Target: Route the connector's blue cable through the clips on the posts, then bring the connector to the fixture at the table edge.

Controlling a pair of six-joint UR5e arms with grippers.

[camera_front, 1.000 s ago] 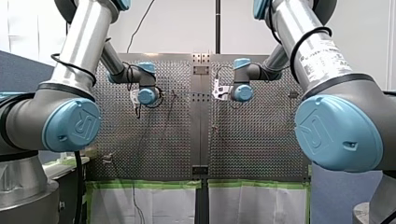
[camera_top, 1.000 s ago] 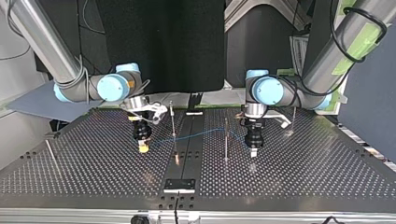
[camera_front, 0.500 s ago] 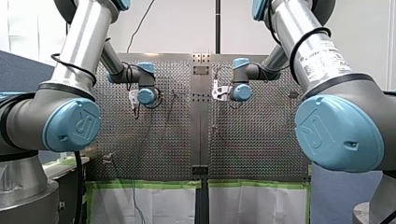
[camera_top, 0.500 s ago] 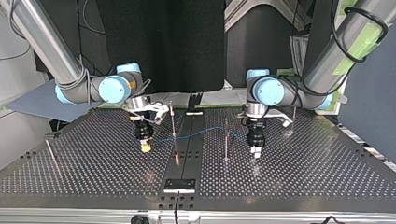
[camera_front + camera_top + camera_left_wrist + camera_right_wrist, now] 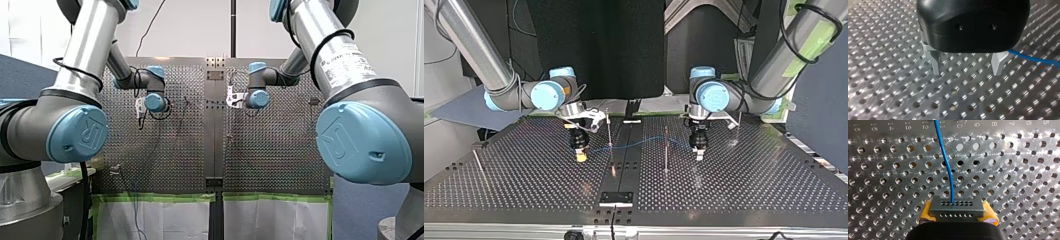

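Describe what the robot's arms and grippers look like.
Both my left arm and my right arm are silver tubes with grey joints, light blue caps and black cables; my left gripper is black with metal fingers, my right gripper has yellow pads.

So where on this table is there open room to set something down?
In the top view, the table is bare on either side of the fixture, along the near edge. Crowded: the middle, where the blue cable runs past two posts between my right gripper and my left gripper.
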